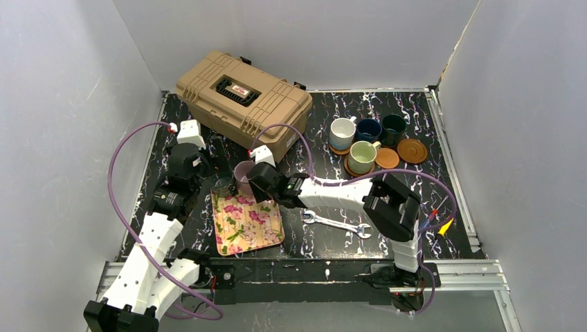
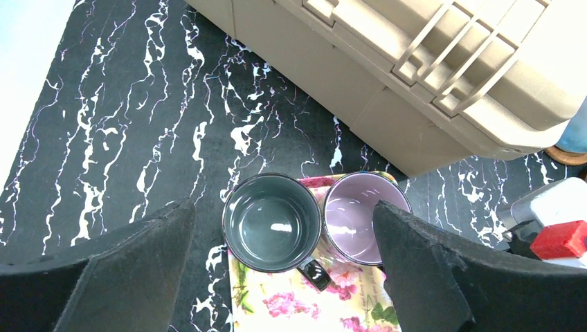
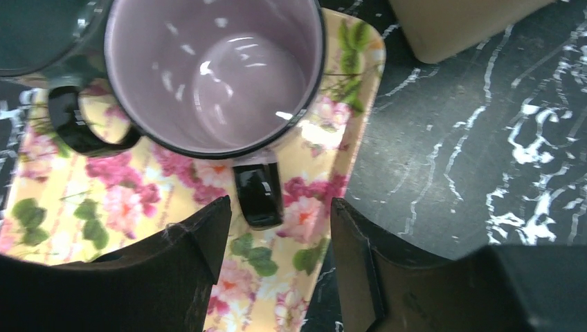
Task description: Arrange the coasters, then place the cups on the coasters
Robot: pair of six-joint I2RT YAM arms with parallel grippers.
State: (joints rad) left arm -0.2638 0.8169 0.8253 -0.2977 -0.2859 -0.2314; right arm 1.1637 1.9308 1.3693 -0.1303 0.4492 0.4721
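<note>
A mauve-pink cup (image 1: 244, 175) and a teal cup (image 1: 223, 185) stand side by side on the far end of the floral tray (image 1: 249, 225). My left gripper (image 2: 282, 207) hangs open over both; its fingers (image 2: 138, 263) flank the teal cup (image 2: 271, 221) and overlap the mauve cup (image 2: 356, 218). My right gripper (image 3: 280, 204) is open, and the end of the mauve cup's black handle (image 3: 257, 194) lies between its fingertips, untouched. At back right, the white cup (image 1: 342, 131) and yellow-green cup (image 1: 362, 155) sit on coasters (image 1: 353, 169). The navy cup (image 1: 368, 129) and dark green cup (image 1: 393, 126) stand behind. Two coasters (image 1: 413, 151) lie bare.
A tan toolbox (image 1: 242, 100) lies at the back, close behind the tray. A steel wrench (image 1: 336, 223) rests on the black marbled table (image 1: 443, 200) to the right of the tray. White walls enclose the table on three sides.
</note>
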